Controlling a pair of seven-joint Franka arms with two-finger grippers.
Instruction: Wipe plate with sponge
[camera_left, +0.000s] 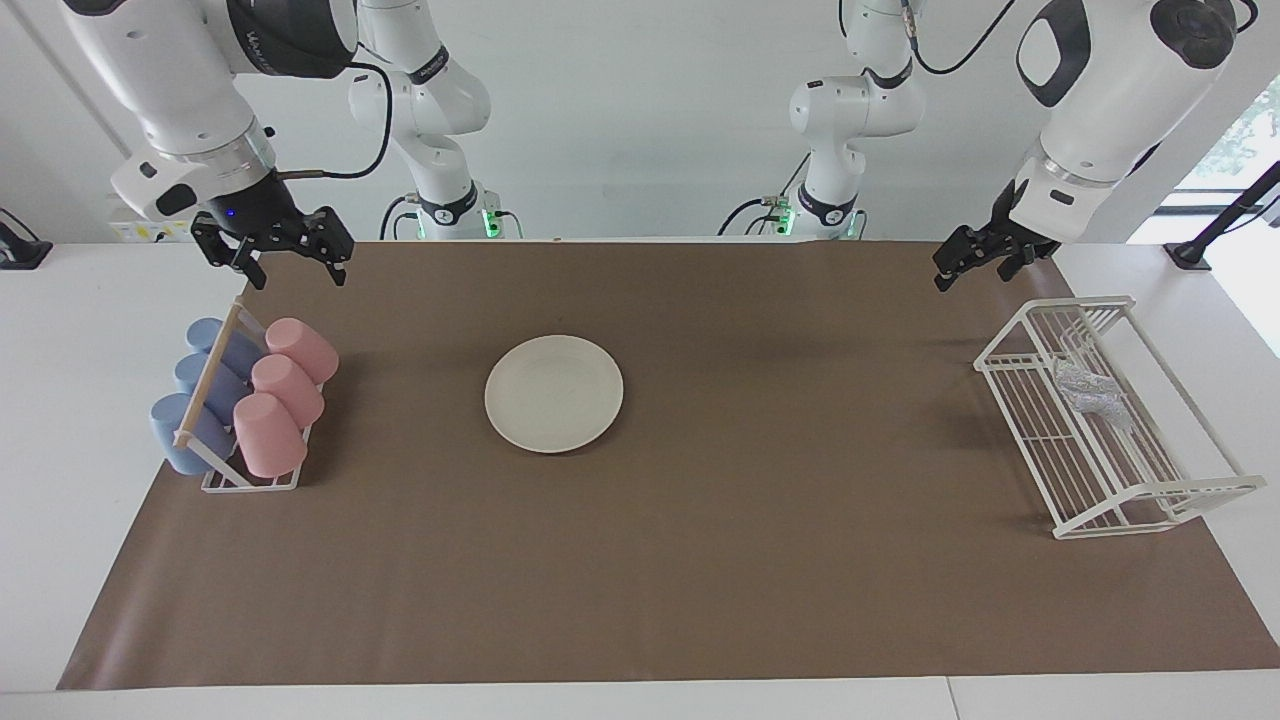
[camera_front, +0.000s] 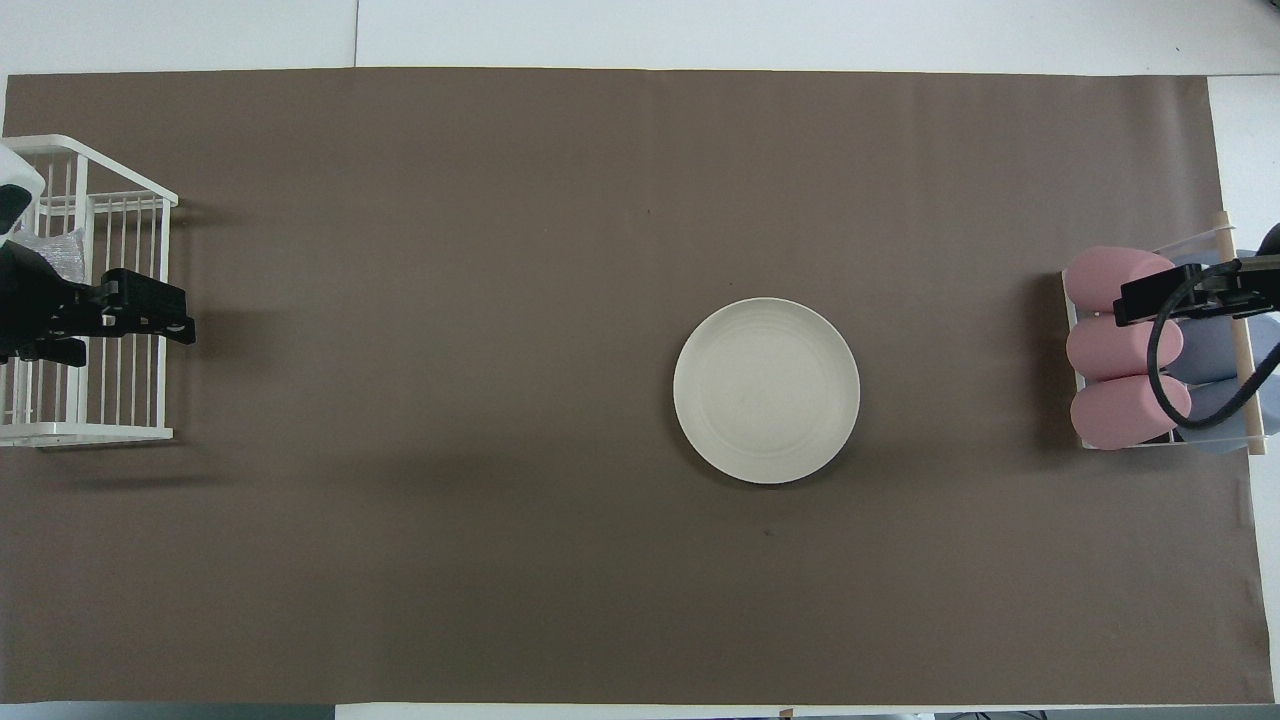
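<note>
The cream-white plate (camera_left: 554, 393) (camera_front: 766, 391) lies flat on the brown mat near the table's middle, with nothing on it. The silvery sponge (camera_left: 1090, 390) (camera_front: 52, 250) lies in the white wire rack (camera_left: 1075, 314) (camera_front: 110, 432) at the left arm's end of the table. In the overhead view my left arm partly covers it. My left gripper (camera_left: 975, 272) (camera_front: 180, 315) hangs open and empty over the rack's robot-side end. My right gripper (camera_left: 297, 270) (camera_front: 1130, 300) hangs open and empty over the cup holder at the right arm's end. Both are well apart from the plate.
A holder (camera_left: 250, 482) at the right arm's end carries three pink cups (camera_left: 285, 385) (camera_front: 1120, 350) and three blue cups (camera_left: 200, 390) lying on their sides. The brown mat (camera_left: 700, 560) covers most of the white table.
</note>
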